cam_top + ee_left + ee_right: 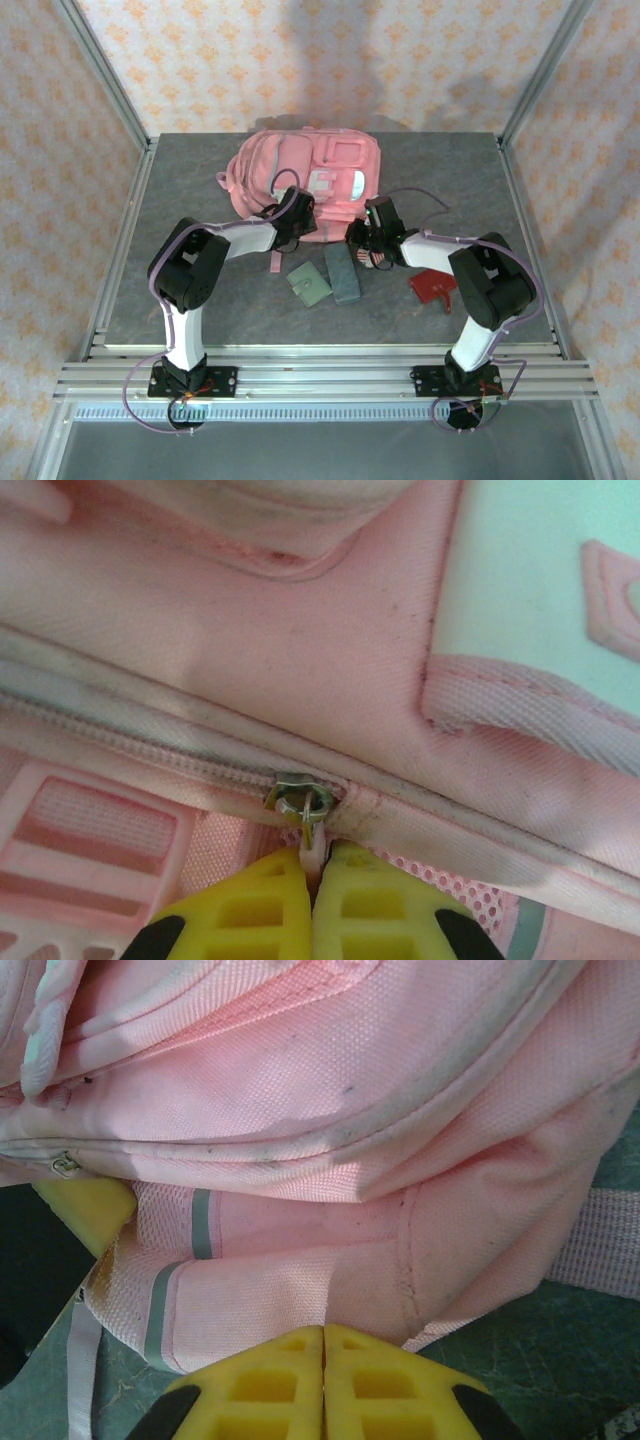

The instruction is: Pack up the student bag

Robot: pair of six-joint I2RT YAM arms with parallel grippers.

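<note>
Top external shows the desk with the student bag lying flat at its far middle, front pockets up. Just in front of the bag lie a grey-green pencil case, a green wallet and a red wallet, all unpacked. Our left hand is clenched on the zipper pull at the bag's near edge, we judge to draw the zip open. Our right hand is clenched against the bag's near corner, likely bracing it; whether it pinches fabric we cannot tell.
</note>
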